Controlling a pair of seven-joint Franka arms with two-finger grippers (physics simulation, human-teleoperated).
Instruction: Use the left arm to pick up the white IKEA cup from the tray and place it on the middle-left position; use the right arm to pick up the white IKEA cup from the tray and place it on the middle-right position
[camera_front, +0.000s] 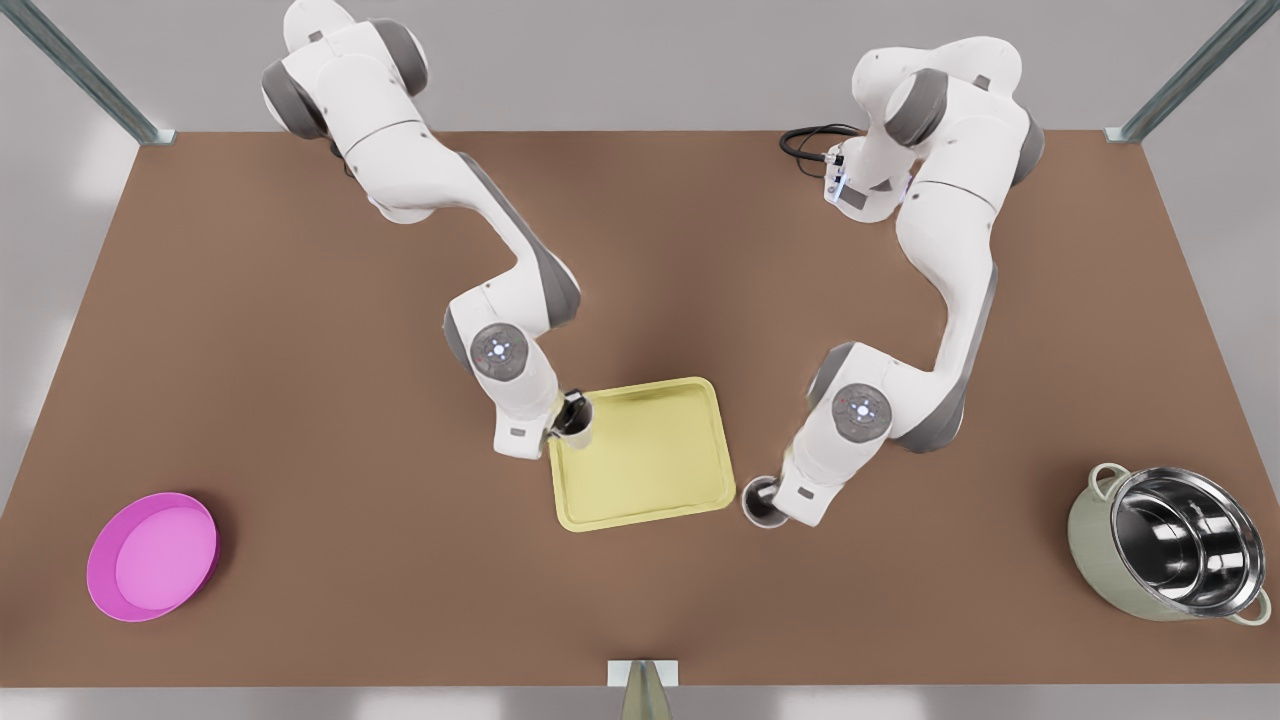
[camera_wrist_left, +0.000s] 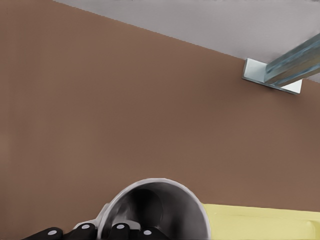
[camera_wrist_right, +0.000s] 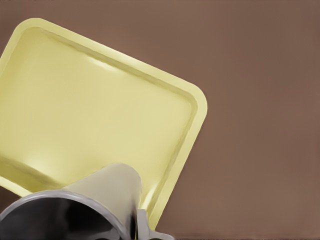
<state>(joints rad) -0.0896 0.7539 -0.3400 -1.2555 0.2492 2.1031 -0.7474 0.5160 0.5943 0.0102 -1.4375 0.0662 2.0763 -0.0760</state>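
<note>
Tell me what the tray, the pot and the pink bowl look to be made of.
The tray: pale yellow, smooth with a soft sheen, probably plastic. The pot: mirror-bright inside, likely polished steel, with a dull grey-green, perhaps enamelled, outside. The pink bowl: flat uniform magenta, matte, plastic-looking. Being renders, all three are guesses from surface look.

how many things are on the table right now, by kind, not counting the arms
cups: 2, one in the right gripper at the tray's corner, one in the left gripper just off the tray
tray: 1
pink bowl: 1
steel pot: 1
total: 5
</note>
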